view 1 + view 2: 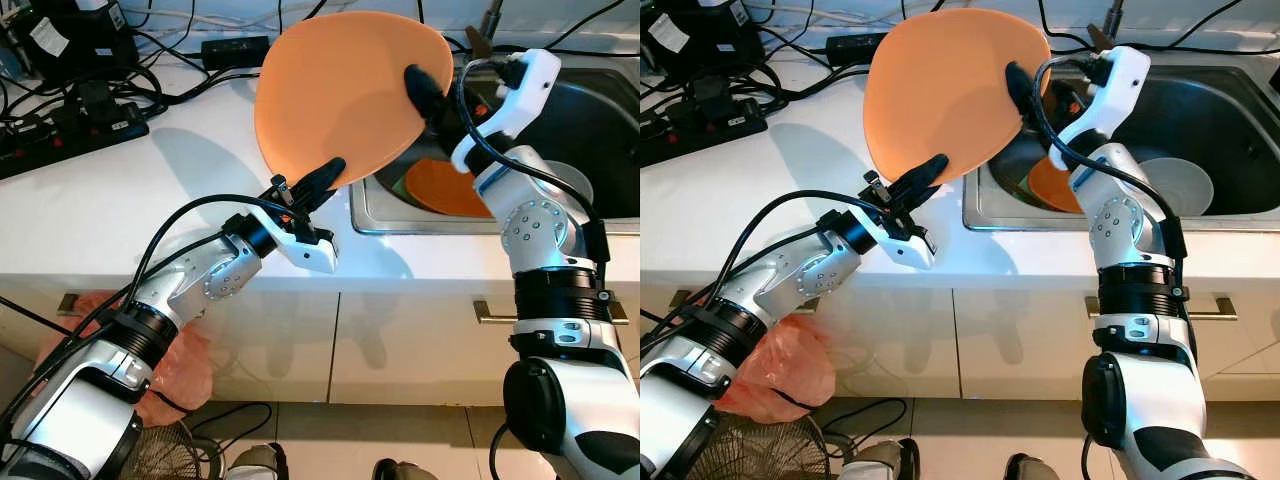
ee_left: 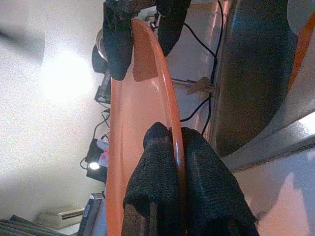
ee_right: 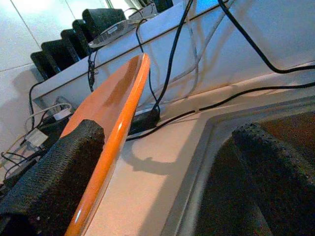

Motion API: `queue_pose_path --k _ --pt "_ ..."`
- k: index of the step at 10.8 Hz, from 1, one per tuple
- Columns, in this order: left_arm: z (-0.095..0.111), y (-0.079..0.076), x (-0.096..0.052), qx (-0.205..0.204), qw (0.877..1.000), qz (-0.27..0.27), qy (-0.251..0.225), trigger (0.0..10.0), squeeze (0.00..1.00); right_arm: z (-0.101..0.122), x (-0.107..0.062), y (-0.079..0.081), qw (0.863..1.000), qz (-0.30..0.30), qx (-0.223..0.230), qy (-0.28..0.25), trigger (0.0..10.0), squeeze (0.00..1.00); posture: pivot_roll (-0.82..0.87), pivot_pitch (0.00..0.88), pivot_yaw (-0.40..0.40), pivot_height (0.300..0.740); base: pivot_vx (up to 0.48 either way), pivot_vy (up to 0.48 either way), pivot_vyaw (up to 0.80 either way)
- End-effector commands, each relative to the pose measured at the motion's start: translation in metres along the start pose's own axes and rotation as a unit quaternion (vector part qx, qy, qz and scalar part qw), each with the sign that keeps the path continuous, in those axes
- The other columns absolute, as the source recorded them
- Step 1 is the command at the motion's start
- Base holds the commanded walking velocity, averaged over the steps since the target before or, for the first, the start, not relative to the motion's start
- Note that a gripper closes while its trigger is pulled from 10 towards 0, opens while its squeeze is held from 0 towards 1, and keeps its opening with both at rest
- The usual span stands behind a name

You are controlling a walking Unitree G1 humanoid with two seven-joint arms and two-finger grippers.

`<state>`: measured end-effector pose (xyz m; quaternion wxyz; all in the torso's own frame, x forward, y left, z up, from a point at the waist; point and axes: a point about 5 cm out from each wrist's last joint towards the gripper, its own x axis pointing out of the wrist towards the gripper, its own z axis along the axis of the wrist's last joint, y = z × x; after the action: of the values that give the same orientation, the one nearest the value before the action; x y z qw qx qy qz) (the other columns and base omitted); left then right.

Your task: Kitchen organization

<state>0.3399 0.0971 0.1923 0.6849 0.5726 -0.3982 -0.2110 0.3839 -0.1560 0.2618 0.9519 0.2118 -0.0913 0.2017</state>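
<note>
A large orange plate [image 1: 340, 95] is held tilted on edge above the white counter, next to the sink. My left gripper [image 1: 325, 172] is shut on its lower rim; the left wrist view shows both pads pinching the plate [image 2: 138, 123]. My right gripper [image 1: 420, 85] stands open at the plate's far right edge. One finger [image 3: 74, 162] lies against the plate [image 3: 115, 98] and the other sits well apart over the sink. A second orange plate [image 1: 445, 190] lies in the sink.
The steel sink [image 1: 600, 225] also holds a white bowl [image 1: 1175, 185]. A black power strip [image 1: 70, 135] and tangled cables lie on the counter at the back left. Below on the floor are a pink bag [image 1: 780, 365] and a fan [image 1: 770, 450].
</note>
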Motion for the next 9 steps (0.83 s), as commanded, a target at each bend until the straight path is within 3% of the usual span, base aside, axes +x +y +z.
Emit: queue_pose_path --k 1,9 --pt "-0.008 0.021 0.005 0.010 0.999 0.046 0.007 0.0 0.00 -0.001 -0.008 -0.011 1.000 -0.016 -0.010 0.005 10.0 0.00 0.06 0.113 0.014 0.740 0.000 0.000 0.00" --pt "-0.018 0.027 0.005 0.022 0.998 0.053 0.026 0.0 0.00 0.004 -0.017 0.002 1.000 0.018 -0.003 0.005 10.0 0.00 0.06 0.109 0.012 0.740 0.000 0.000 0.00"
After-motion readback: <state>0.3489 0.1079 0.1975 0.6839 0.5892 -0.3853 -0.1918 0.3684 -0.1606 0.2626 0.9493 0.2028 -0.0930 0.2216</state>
